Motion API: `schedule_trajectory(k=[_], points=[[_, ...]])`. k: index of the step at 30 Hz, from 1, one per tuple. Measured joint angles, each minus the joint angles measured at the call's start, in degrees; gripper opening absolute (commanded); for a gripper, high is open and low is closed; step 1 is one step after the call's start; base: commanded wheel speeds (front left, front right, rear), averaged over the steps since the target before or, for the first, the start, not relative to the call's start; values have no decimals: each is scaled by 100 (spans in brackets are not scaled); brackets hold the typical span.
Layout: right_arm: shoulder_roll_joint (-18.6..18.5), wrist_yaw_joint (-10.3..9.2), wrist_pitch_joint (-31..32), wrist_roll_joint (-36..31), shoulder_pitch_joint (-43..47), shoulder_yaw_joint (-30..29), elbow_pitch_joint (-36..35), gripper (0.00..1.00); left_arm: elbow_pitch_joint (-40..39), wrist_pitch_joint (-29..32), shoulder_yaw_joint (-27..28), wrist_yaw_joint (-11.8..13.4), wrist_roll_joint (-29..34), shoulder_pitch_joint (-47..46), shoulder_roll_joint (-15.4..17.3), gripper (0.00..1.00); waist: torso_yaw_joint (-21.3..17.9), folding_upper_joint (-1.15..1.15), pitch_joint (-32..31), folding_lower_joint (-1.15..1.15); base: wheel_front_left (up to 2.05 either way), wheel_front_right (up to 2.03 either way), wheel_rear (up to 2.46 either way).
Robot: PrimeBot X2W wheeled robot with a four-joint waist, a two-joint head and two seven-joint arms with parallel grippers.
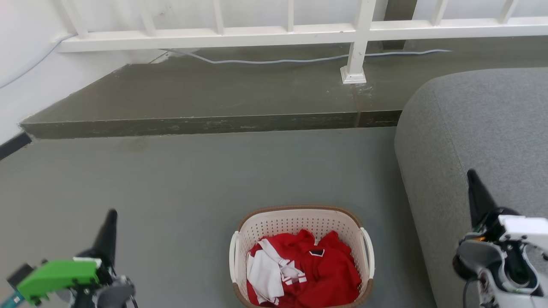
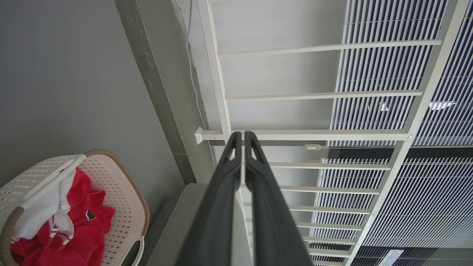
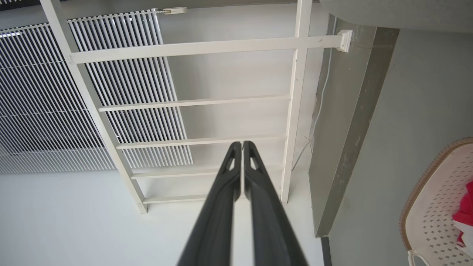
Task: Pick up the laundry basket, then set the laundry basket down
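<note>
Laundry basket [image 1: 299,223] with red clothing [image 1: 332,273] on floor [image 1: 192,179]; left jaws and right jaws fully closed, empty

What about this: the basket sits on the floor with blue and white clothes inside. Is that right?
Not quite. The clothes are red and white, not blue and white, as the head view shows. The basket does sit on the floor with them inside.
</note>
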Motion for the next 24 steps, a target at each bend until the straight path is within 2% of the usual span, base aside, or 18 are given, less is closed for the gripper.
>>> schedule_trajectory(k=[6,24], points=[[112,-2,-1,-3,223,29,198,100,203,-8,-45,1,0,192,-114,100,0,0,3,0,0,0,0],[101,-1,-213,-196,221,271,20,100,56,-321,-288,1,197,191,-112,100,-3,0,30,0,0,0,0]])
